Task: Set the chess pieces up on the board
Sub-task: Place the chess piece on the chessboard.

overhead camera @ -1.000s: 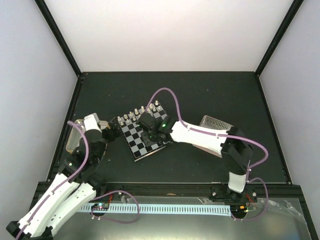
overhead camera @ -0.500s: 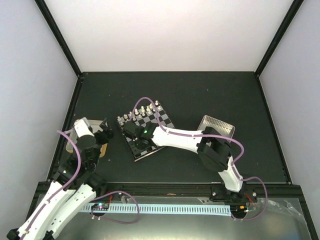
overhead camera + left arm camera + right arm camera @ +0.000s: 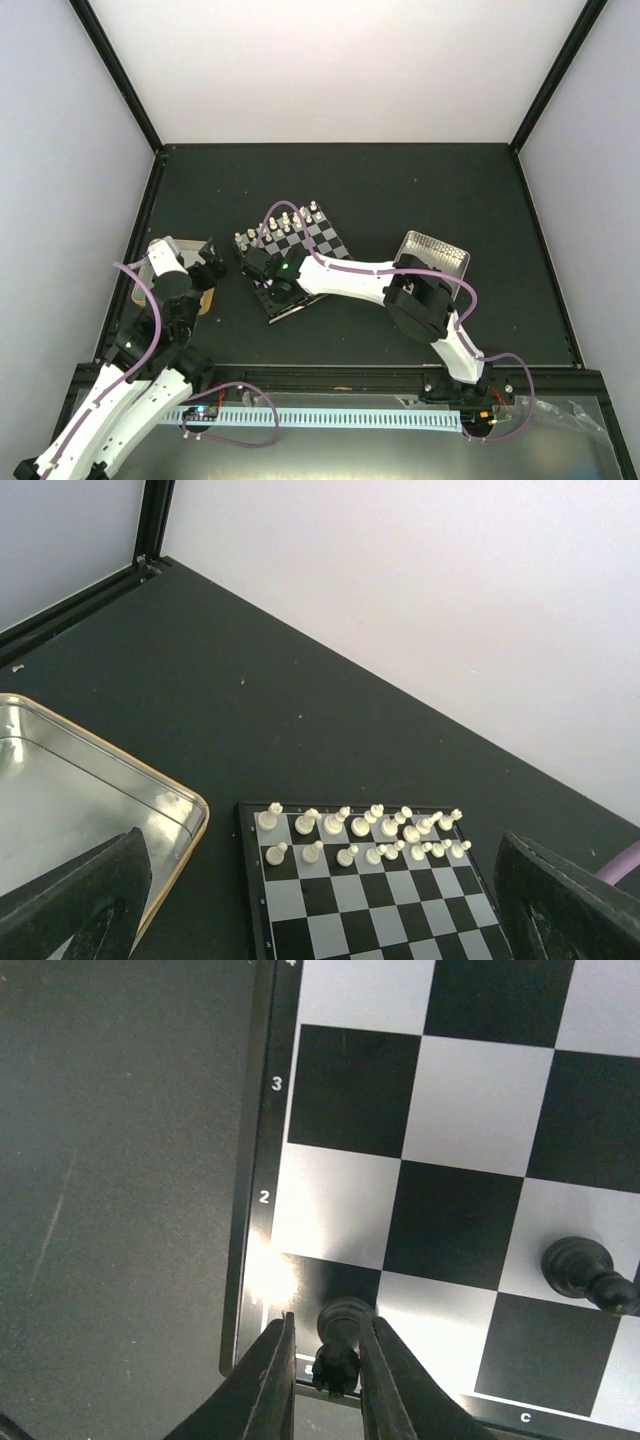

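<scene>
White-shelled arms (image 3: 352, 276), black joints (image 3: 428, 305) — looped purple cables (image 3: 287, 203), one small green indicator light (image 3: 286, 266)

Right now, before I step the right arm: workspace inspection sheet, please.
Surface: table is dark and matte; a pale scratch shows left of the board.
Job's things: board sits skewed near centre. White pieces fill its two far rows. One black piece is on a near corner square, with a second black piece close by.
Clutter: tan-rimmed tray left of the board, metal tray right of it.
Grippers: left pincer is wide open and holds nothing. Right pincer brackets the corner black piece; gripping or released, can't tell.
Cables: purple cable along each arm; the right arm's arcs over the white rows.
Surroundings: white walls, black frame; perforated strip, wiring and clear plastic along the front edge.
</scene>
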